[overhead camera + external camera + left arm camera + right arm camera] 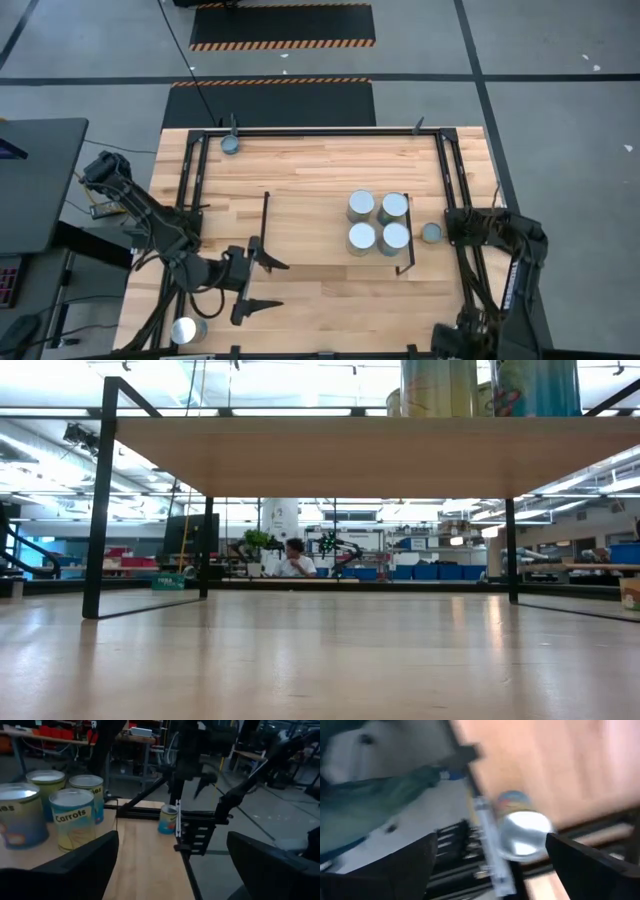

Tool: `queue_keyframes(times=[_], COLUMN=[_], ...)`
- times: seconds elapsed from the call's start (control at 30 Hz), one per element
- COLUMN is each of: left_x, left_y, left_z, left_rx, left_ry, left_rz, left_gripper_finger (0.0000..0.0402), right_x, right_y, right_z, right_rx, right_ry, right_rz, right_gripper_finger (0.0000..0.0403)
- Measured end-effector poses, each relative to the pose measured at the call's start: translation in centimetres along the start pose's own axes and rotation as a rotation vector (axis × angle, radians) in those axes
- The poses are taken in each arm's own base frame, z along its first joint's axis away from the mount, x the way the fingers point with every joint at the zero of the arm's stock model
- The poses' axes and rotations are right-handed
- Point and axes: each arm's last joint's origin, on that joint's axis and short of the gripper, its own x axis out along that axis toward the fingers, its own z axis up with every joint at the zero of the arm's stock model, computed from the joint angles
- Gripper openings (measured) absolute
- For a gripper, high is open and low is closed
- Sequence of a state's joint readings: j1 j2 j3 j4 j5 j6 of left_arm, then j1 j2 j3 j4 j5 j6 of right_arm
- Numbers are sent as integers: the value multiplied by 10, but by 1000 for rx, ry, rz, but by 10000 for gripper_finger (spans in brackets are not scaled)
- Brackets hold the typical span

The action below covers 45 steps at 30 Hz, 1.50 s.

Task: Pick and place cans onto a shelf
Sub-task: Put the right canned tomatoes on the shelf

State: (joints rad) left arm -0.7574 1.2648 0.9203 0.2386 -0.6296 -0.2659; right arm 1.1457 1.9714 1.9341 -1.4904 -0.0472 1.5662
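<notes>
The light-wood shelf (315, 225) with black wire end frames stands mid-table. Several cans (378, 221) stand upright on its right end; they also show in the left wrist view (75, 817) and from below in the low view (440, 388). One can (431, 233) stands on the table just right of the shelf, beside the black rail (167, 818) (520, 831). My right gripper (453, 228) (492, 865) is open above the table's near right corner and holds nothing. My left gripper (280, 284) (172, 870) is open and empty at the shelf's near left corner.
One can (231, 144) stands at the table's far left by the rail, another (187, 330) at the near left corner. The black rail frame (450, 170) edges the table. Bare shelf board lies left of the cans. A person sits far off in the room (295, 558).
</notes>
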Motion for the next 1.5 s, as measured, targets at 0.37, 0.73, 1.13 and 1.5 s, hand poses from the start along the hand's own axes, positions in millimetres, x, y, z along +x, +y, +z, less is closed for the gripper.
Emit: queue_keyframes(times=[0.37, 0.73, 1.13, 1.5], left_x=[1, 0, 1, 18], left_y=[0, -2, 0, -4], left_z=[-1, -2, -1, -26], left_rx=[-94, -141, -156, -83], left_ry=[3, 6, -5, 48], left_rz=[2, -10, 30, 88], left_gripper_finger=[378, 378, 378, 378], right_x=[53, 70, 83, 95], right_y=[-21, -48, -60, -61], right_z=[6, -15, -30, -25], right_rx=[-9, 95, 110, 47], right_ry=[84, 97, 53, 121], right_rz=[-109, 94, 62, 16], right_gripper_finger=[399, 400, 399, 317])
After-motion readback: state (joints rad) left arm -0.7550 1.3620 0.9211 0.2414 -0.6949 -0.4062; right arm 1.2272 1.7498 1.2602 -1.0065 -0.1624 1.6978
